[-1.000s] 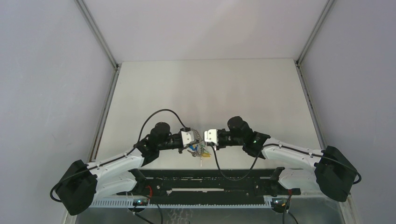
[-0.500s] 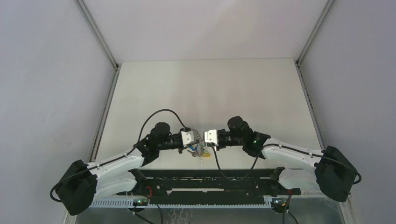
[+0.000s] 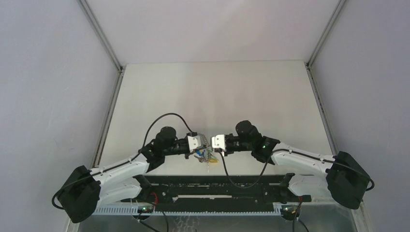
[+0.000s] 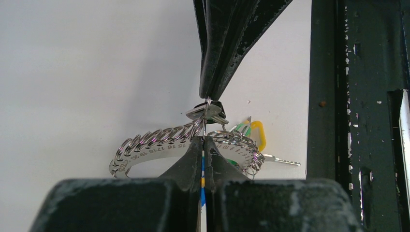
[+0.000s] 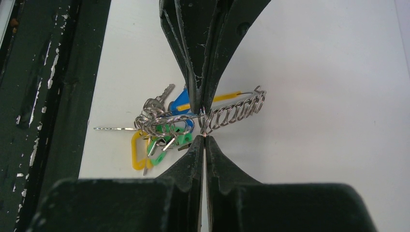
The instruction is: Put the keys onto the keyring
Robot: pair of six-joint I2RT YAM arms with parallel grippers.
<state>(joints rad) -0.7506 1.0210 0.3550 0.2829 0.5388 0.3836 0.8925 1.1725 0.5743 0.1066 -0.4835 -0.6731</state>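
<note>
Both of my jaws are squeezed all the way shut, and they meet tip to tip low over the white surface (image 3: 217, 92), just past the black rail (image 3: 217, 181) at the near edge. My left arm (image 3: 121, 169) reaches in from one side and my right arm (image 3: 300, 162) from the other. My left jaws pinch the keyring (image 4: 145, 149) — a shiny curved metal band with tiny numbers on it and a row of wire loops along its edge. The ring stretches out sideways between the two sets of tips. My right jaws are shut too, and a thin wire loop of the ring sits right at their tips and looks pinched there. The small key with the black head is lower down, behind that wire. A bunch of things hangs from the ring on the side toward the rail — a yellow tag (image 4: 259, 135), a green tag (image 5: 171, 140), a blue tag (image 5: 180, 104) and a plain silver key (image 5: 157, 100). A thin silver stick (image 4: 283, 161) pokes out of the bunch toward the rail. I cannot tell if the tags touch the surface or hang a little above it.
</note>
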